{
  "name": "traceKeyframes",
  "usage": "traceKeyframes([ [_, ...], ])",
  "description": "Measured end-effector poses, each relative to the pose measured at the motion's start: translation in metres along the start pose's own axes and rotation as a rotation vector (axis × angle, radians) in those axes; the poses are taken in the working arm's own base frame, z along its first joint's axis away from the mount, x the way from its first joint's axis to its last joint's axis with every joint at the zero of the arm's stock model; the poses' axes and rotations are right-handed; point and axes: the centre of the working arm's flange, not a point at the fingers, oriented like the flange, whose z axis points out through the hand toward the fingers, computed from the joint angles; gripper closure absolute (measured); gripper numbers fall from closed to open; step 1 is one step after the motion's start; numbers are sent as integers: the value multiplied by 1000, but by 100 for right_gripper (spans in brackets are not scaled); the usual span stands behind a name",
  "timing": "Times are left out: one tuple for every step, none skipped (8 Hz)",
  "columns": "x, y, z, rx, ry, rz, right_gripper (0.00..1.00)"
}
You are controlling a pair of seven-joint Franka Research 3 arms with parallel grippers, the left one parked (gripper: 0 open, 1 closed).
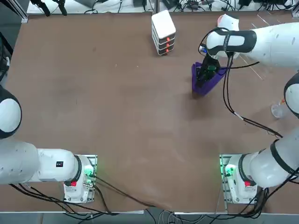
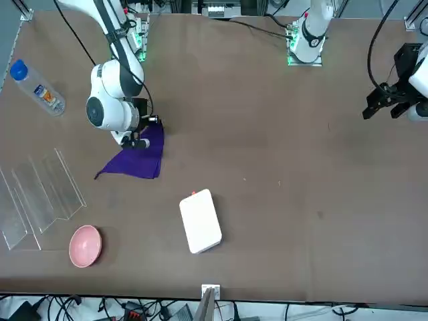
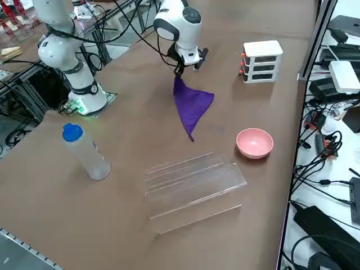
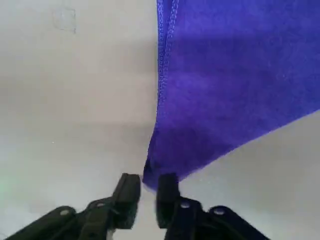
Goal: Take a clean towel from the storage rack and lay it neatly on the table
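Right gripper was pinched on one corner of the purple towel; cloth hung down onto the counter, clear of the storage rack, at 11 o'clock from it in the right side view.

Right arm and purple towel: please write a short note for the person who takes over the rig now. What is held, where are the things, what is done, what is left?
Right claw: shut on one corner of the deep purple soft cloth towel, above the large brown table.
Towel: hangs from the claw; its lower part drapes onto the table, bunched.
Clear thin-rod storage rack: apart from the towel, holds no cloth. Small pink bowl stands near it.
Done: towel is off the rack.
Left: spread it flat and neat on the table, then release.
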Motion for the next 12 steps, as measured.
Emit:
traceKeyframes([
  [4, 3, -7, 5, 15, 14, 49],
  [11, 5, -20, 4, 47, 49, 32],
  [20, 7, -37, -29, 92, 94, 14],
  [30, 9, -54, -75, 138, 159, 2],
  [44, 7, -61, -119, 178, 250, 6],
  [63, 4, -60, -158, 217, 341, 15],
  [84, -2, -56, -177, 245, 408, 23],
  [104, -9, -47, -183, 259, 464, 28],
  [120, -15, -35, -203, 274, 503, 29],
  [132, -18, -23, -228, 289, 534, 30],
  [141, -20, -14, -239, 298, 555, 32],
  [147, -22, -8, -244, 301, 562, 33],
])
